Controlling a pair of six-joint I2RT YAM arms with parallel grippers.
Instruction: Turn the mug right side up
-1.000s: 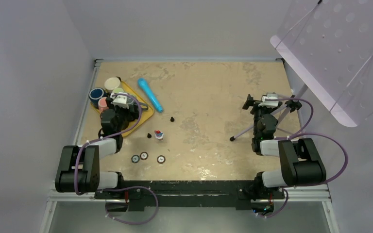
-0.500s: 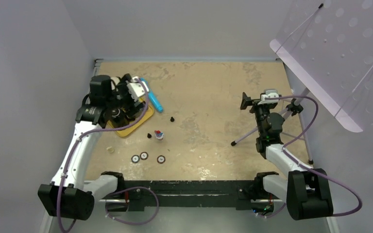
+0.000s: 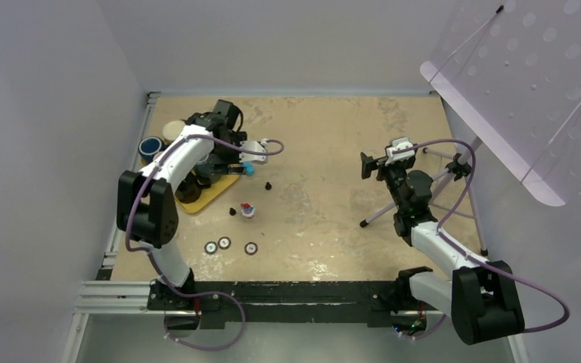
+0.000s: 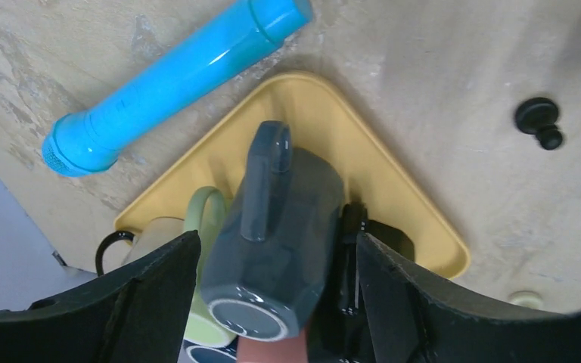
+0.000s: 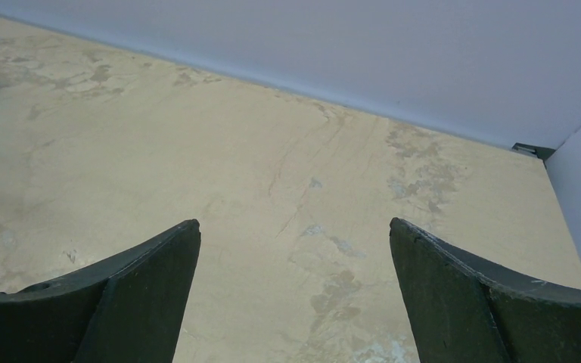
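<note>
Dark grey mug tilted on yellow tray at left side of desk, touching light green cup, between spread fingers of left tool, real grip impossible to tell; right tool wide open above desk, well apart.

We are looking at a robotics lab — a boxed-in test bench. Plain grey walls close round a worn tan tabletop set in a metal frame. Two robot arms are bolted at its near edge, a left arm and a right arm, with purple cables looping off them. A clear panel full of holes stands on thin rods at the right, and odd props lie about — a yellow tray, a blue tube.
</note>
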